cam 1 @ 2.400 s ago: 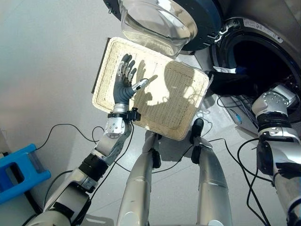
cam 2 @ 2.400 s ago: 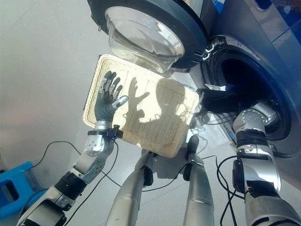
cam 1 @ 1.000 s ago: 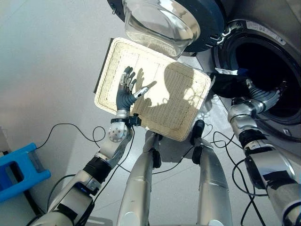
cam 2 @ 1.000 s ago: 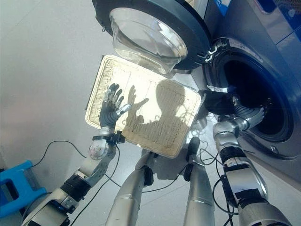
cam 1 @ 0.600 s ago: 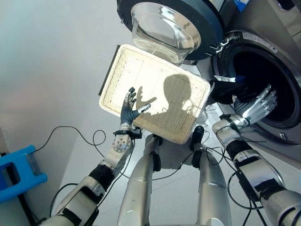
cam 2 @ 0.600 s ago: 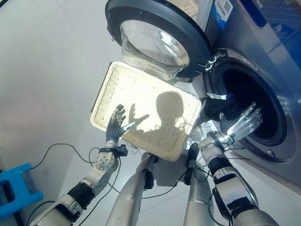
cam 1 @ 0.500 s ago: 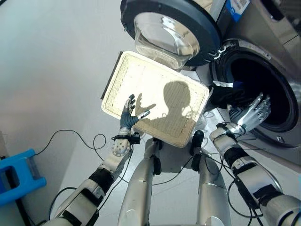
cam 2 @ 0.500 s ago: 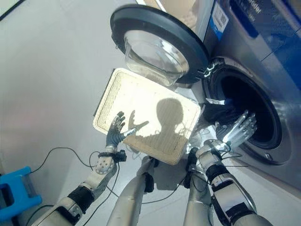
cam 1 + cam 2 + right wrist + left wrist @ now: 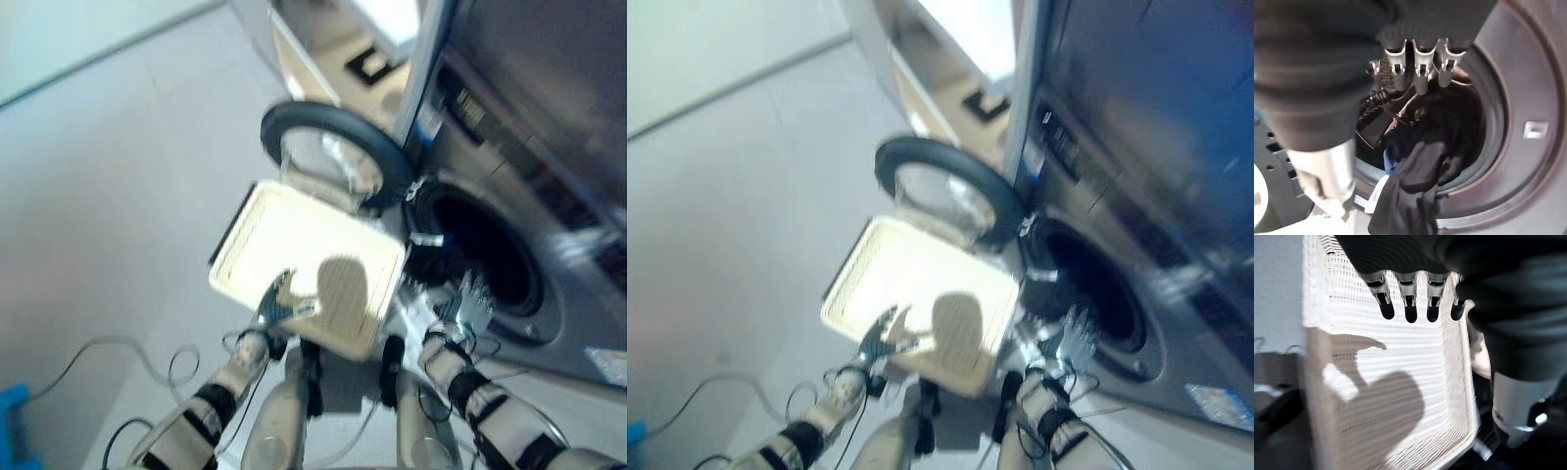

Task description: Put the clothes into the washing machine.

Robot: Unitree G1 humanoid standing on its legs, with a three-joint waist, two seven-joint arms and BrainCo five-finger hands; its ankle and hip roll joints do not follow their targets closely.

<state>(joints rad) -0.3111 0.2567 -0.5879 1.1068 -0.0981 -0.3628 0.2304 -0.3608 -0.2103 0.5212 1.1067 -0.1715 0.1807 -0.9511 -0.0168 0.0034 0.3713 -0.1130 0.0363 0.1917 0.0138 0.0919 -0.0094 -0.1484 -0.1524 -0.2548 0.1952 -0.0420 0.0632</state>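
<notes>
Dark clothes (image 9: pixel 1420 171) hang over washing machine (image 9: pixel 549 245) drum rim, partly inside. Right hand (image 9: pixel 468 302) spread wide, holding nothing, before the opening; left hand (image 9: pixel 278 302) spread wide over white basket (image 9: pixel 294 245).

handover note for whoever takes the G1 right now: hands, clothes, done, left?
Left hand: open, over the empty wicker basket.
Right hand: open, holding nothing, in front of the washing machine opening.
Clothes: dark garments in the drum, part draped out over the lower rim of the opening.
Done: basket emptied.
Left: push the hanging part fully inside. The door stands open.
</notes>
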